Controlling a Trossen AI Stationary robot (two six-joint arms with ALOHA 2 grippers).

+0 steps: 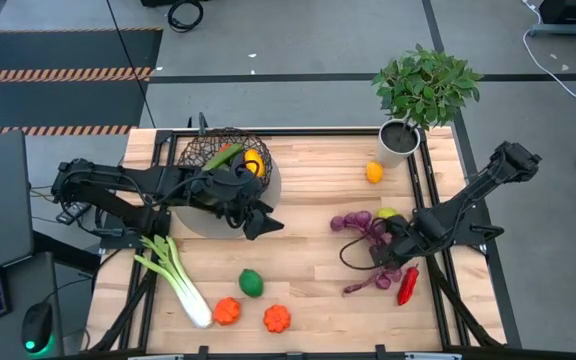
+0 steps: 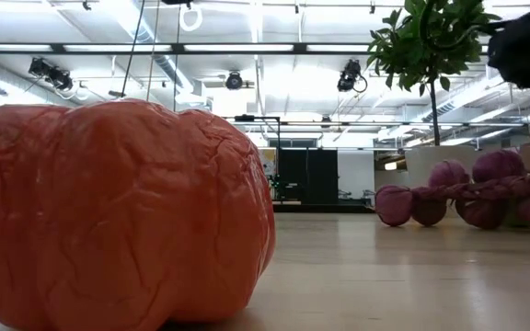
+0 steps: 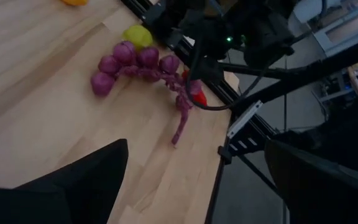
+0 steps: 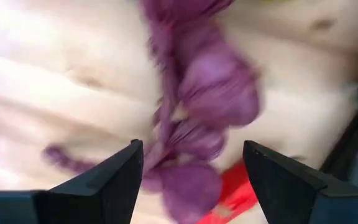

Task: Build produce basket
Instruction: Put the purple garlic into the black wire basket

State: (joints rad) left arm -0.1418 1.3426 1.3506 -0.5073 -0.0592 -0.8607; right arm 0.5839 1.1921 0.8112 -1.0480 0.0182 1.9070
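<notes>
I have the right gripper (image 4: 192,171) low over the purple onions (image 1: 360,224) at the table's right side — jaws spread on either side of the bunch, not closed on it. The red chilli (image 1: 407,285) lies just beside. My left gripper (image 1: 258,222) hangs wide open and empty next to the basket (image 1: 220,152) — a green and a yellow piece sit inside.

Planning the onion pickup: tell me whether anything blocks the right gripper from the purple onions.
Nothing visible does. The right gripper hangs open directly over the purple onions, which show between its fingers in the right wrist view. A red chilli lies just beside the bunch, not in between.
</notes>
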